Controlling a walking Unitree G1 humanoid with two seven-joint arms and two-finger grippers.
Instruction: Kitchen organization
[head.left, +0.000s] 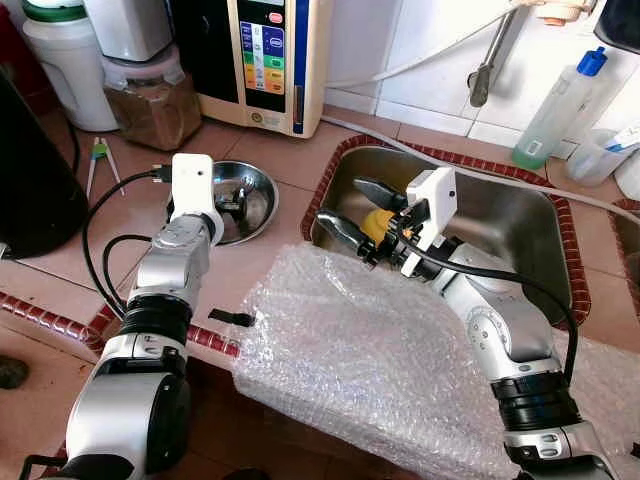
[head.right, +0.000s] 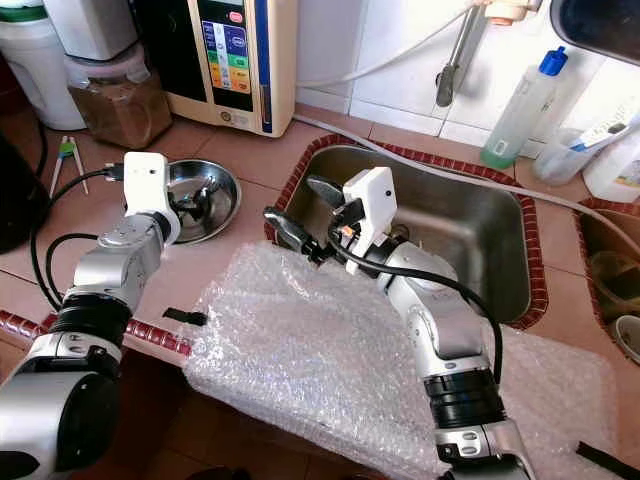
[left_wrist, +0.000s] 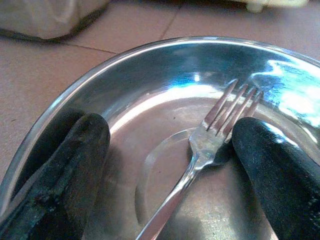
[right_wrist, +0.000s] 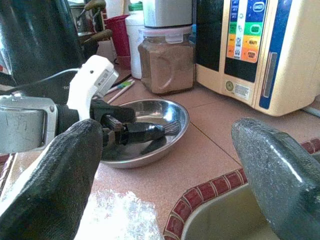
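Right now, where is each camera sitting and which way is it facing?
Left eye, right eye: on the head, looking down at the counter, sink and both arms.
Left wrist: along the open left gripper, into the steel bowl holding a fork.
Right wrist: along the open right gripper, across the counter.
Shared: the bowl.

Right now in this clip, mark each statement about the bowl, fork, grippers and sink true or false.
1. A fork lies in the steel bowl. True.
2. The left gripper is clamped on the fork. False: its fingers are open either side of it.
3. The right gripper is open at the sink edge. True.
4. The bowl sits inside the sink. False: it sits on the counter beside it.
5. Bubble wrap covers the bowl. False: it lies apart, on the counter edge.
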